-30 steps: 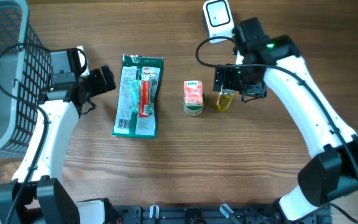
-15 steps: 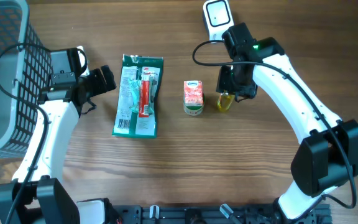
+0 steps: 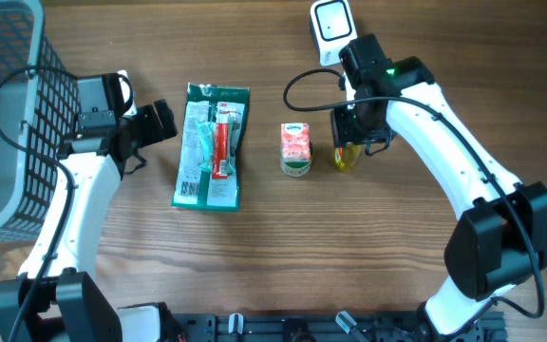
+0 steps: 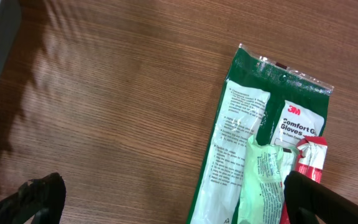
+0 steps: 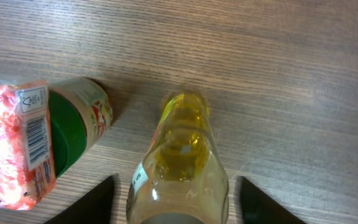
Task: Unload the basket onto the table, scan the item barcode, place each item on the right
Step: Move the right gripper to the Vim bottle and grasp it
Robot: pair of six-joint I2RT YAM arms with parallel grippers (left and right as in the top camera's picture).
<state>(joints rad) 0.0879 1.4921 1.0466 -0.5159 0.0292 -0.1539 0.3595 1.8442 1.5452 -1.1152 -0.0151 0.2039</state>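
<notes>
Bright even light w/ soft shadows

From overhead, my right gripper (image 3: 349, 144) covers most of the yellow bottle (image 3: 346, 161); I see only a yellow sliver. The right wrist view cuts that bottle off at its bottom edge and the carton (image 5: 11, 149) at its left. The glove packet (image 4: 253, 143) runs off the left wrist view's bottom edge, the basket (image 3: 12, 114) off the overhead's left.
</notes>
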